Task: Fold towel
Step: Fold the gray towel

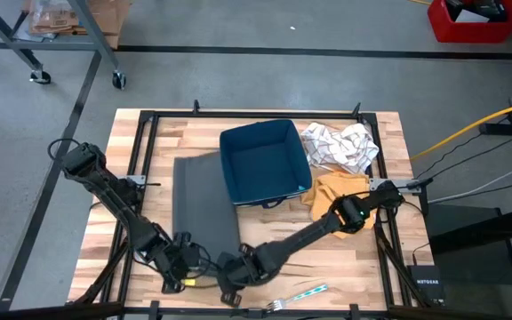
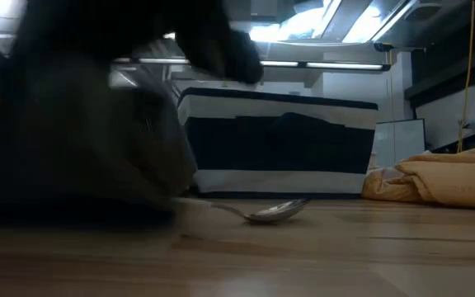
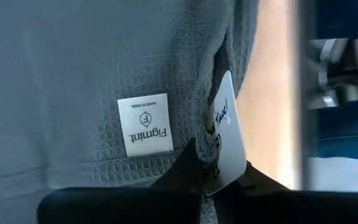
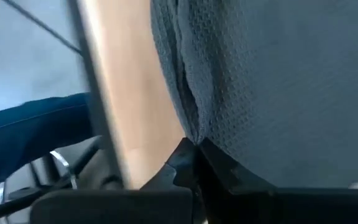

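A: Where is the gray waffle-weave towel (image 1: 204, 206)?

B: Flat beside the blue bin (image 1: 263, 161); the left end effector (image 3: 199, 163) and right end effector (image 4: 194, 154) each pinch its near edge.

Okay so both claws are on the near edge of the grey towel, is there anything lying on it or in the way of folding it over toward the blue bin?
Nothing lies on the grey towel. The left claw and right claw pinch its near corners. The blue bin butts against the far right part of the towel's edge and could snag the fold there.
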